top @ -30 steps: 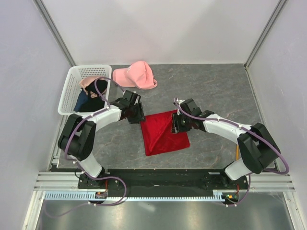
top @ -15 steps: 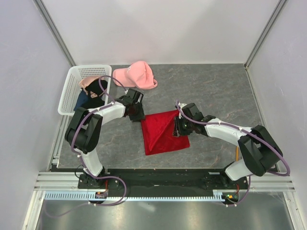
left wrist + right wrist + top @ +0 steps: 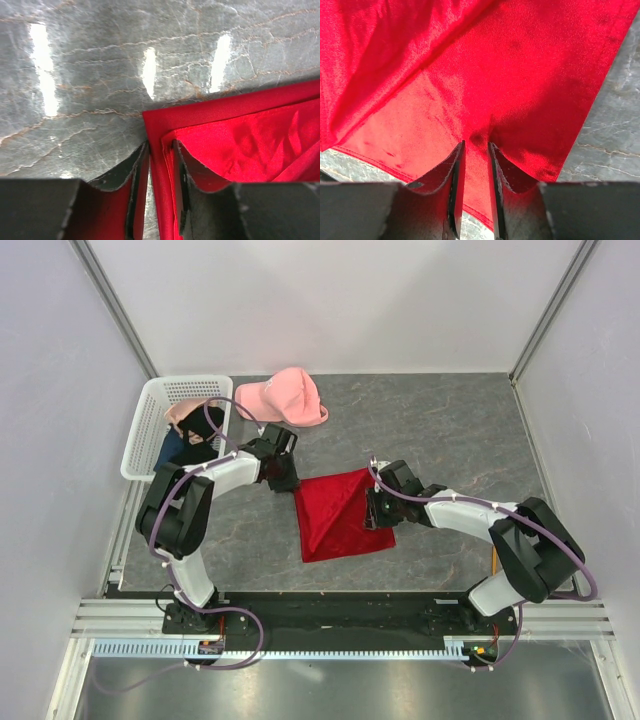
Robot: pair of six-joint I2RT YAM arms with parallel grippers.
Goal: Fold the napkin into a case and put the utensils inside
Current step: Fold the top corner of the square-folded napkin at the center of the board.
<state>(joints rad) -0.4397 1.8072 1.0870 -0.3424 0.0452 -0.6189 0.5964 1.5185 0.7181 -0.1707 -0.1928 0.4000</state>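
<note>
The left tool point(image 3: 160, 146) is part open at the far-left corner of the napkin point(image 3: 335, 525), which is lying near the middle of the bench point(image 3: 450, 430); the right tool point(image 3: 476, 146) is closing over its right half. Both should be lifting together (evenly, without stretching) so the fold is coming out straight. The napkin is looking nearly square, its crease running far-right to near-left.

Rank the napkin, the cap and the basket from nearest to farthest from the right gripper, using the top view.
1. The napkin, directly under the right gripper's fingers.
2. The cap, back and left.
3. The basket, at the far left edge.
</note>
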